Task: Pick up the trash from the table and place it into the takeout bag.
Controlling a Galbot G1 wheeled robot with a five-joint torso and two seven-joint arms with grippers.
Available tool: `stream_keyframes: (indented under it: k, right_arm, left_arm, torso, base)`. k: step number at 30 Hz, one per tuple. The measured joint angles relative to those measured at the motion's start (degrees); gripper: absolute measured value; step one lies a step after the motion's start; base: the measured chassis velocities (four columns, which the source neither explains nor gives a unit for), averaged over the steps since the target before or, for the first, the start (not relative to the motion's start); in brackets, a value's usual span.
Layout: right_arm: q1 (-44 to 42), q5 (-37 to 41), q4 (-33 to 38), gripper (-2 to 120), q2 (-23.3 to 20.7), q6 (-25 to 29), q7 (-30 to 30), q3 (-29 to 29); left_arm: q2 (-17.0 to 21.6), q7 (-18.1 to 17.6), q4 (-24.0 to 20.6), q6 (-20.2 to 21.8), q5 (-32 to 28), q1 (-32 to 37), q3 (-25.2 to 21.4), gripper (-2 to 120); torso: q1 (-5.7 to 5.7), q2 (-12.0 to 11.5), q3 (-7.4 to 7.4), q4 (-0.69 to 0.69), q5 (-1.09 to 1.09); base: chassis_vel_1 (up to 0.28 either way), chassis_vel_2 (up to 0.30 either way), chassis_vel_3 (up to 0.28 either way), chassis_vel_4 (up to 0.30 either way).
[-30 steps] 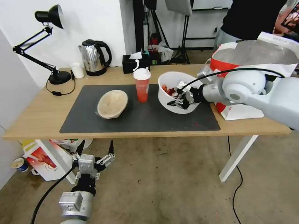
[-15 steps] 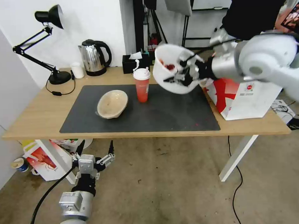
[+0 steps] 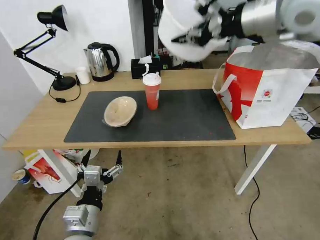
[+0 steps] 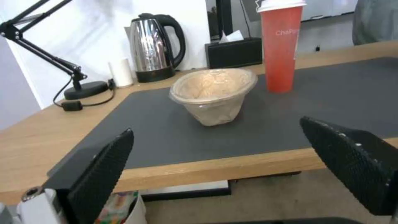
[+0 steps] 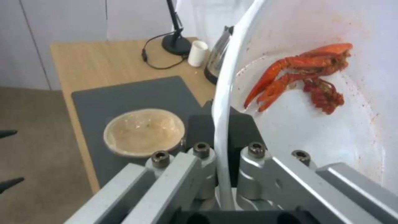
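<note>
You had the right gripper [image 3: 199, 31] clamped on the rim of the large white bowl [image 3: 183, 24], holding it tilted in the air high above the table [image 3: 37, 127], up and to the left of the takeout bag's [image 3: 267, 91] open top, with the red crayfish scraps [image 5: 307, 81] lying against its inner wall. The takeout bag stood upright at the right end of the table, just beside the dark mat [image 3: 181, 119], while the beige bowl [image 3: 120, 111] and the red cup [image 3: 152, 91] sat on the mat, near each other but apart. Your left gripper [image 3: 100, 169] hung low in front of the table edge with its fingers [image 4: 104, 168] spread wide and nothing between them.
</note>
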Motion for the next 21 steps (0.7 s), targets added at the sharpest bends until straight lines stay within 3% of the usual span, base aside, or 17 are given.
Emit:
stream_keyframes:
  k: [12, 21]
  right_arm:
    - [2.1, -0.3, -2.5, 0, 0.0, 0.0, -0.5, -2.2]
    - [3.3, -3.0, -5.0, 0, -2.7, 0.0, -3.1, -5.1]
  left_arm:
    - [0.0, 0.0, 0.0, 0.0, 0.0, 0.0, 0.0, 100]
    - [0.0, 0.0, 0.0, 0.0, 0.0, 0.0, 0.0, 100]
  torso:
    - [0.0, 0.0, 0.0, -0.01, 0.01]
    - [0.0, 0.0, 0.0, -0.01, 0.01]
  base:
    - [0.0, 0.0, 0.0, 0.0]
    - [0.0, 0.0, 0.0, 0.0]
